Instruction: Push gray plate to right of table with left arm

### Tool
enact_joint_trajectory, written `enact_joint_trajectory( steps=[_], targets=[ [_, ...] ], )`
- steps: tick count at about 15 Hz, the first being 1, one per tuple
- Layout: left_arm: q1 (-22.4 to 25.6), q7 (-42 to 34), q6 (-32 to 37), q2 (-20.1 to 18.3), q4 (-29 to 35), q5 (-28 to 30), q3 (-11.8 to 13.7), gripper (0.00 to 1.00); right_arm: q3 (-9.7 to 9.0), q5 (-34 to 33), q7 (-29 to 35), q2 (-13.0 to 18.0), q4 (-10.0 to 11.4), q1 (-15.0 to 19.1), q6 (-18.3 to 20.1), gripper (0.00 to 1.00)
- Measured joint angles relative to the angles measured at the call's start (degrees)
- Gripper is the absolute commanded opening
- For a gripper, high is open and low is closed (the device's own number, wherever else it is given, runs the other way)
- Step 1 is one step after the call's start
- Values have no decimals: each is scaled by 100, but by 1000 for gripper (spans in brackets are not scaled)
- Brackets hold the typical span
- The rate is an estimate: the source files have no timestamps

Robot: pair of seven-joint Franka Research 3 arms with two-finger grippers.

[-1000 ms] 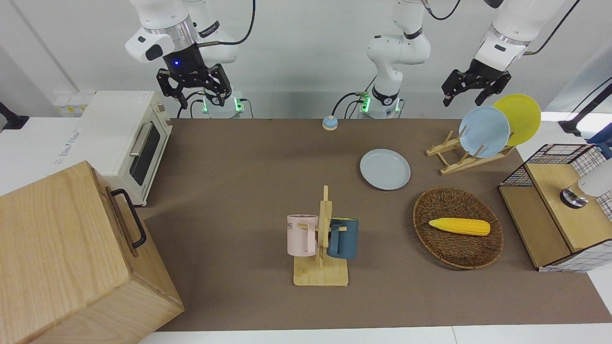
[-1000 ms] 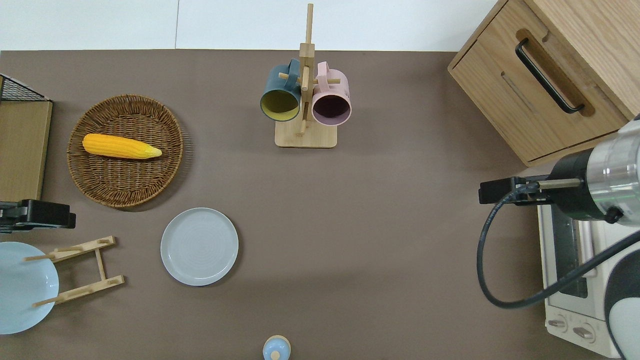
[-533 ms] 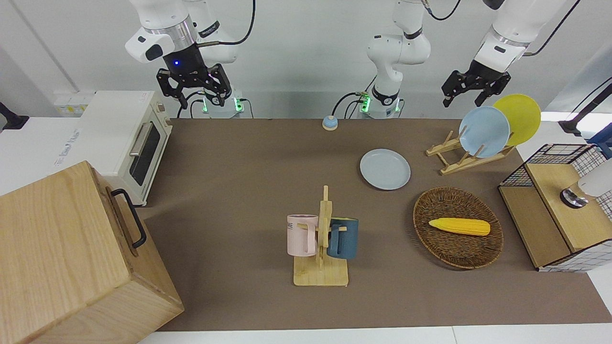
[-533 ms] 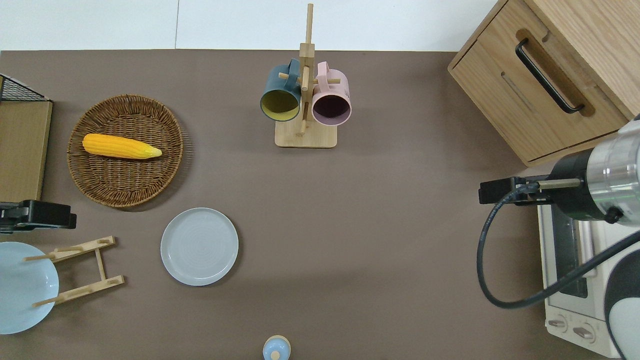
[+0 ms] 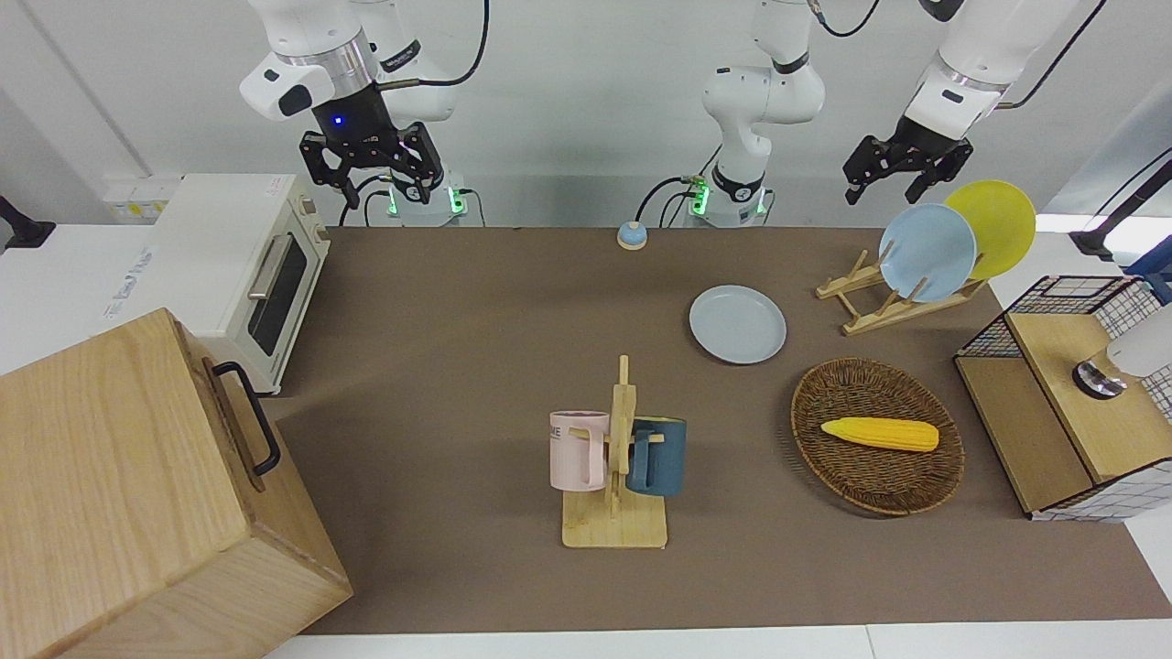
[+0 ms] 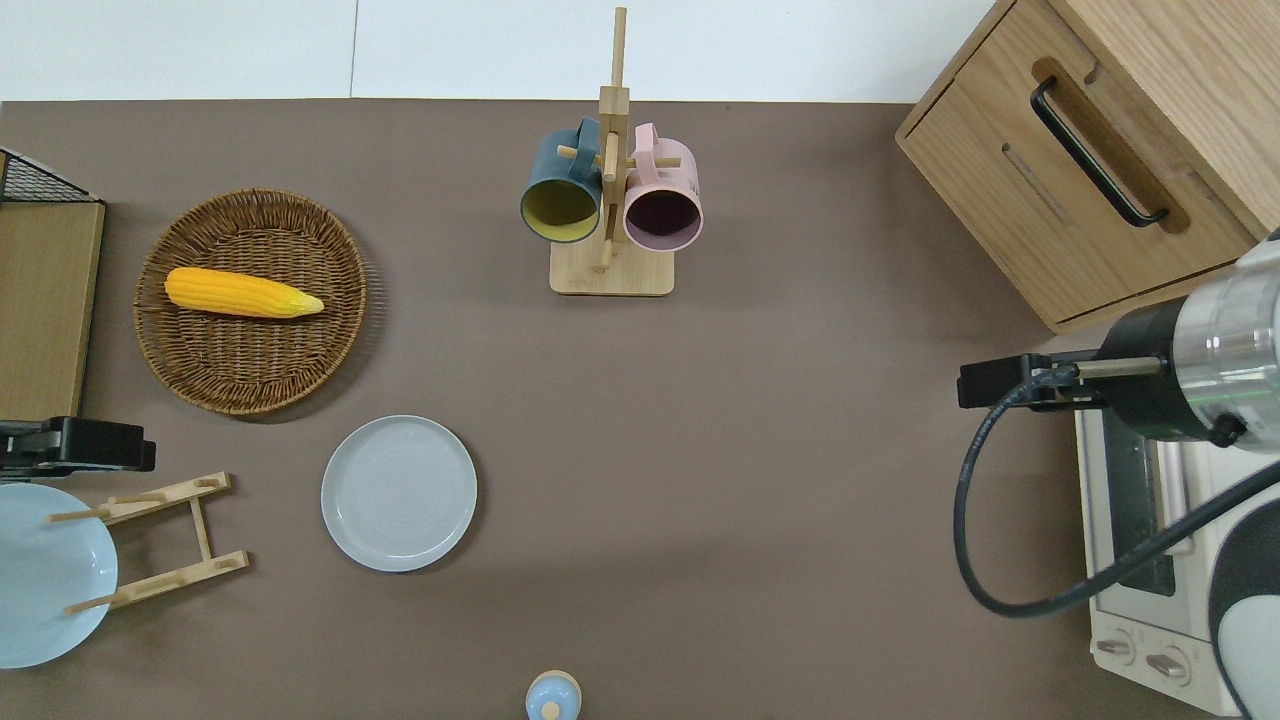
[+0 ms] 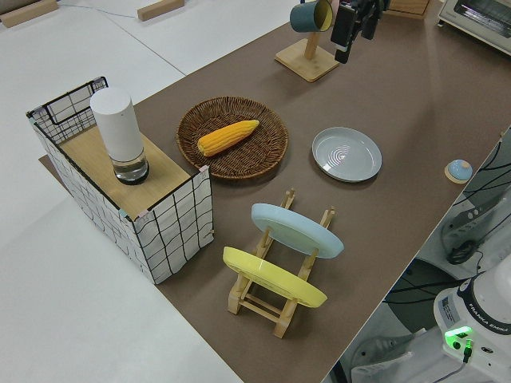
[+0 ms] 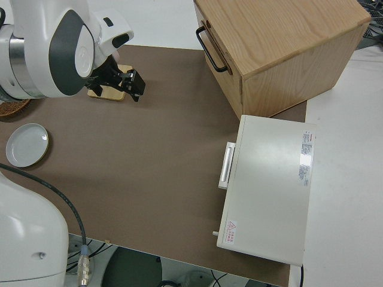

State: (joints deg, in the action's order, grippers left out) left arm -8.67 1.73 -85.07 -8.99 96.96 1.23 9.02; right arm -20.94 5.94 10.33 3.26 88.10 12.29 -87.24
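You can't see the yellow plate (image 5: 993, 227) overhead; the sky-blue plate (image 6: 45, 575) and left hand (image 6: 75, 446) are cut by that view's edge. Left hand's finger gap: wide open.

One camera faces the robots from across the surface (image 5: 476, 302); another looks straight down on it. Both side cameras sit raised at opposite ends, sharing the gray plate (image 7: 346, 154).
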Motion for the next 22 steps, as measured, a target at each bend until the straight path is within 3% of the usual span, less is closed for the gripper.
enact_joint_trajectory(
  steps=[12,22],
  targets=[
    [-3,156,-275,-11,224,0,-21,993,0,0,0,0,0,0,0,996],
    [-6,180,-1235,106,1389,0,-38,993,0,0,0,0,0,0,0,996]
  ],
)
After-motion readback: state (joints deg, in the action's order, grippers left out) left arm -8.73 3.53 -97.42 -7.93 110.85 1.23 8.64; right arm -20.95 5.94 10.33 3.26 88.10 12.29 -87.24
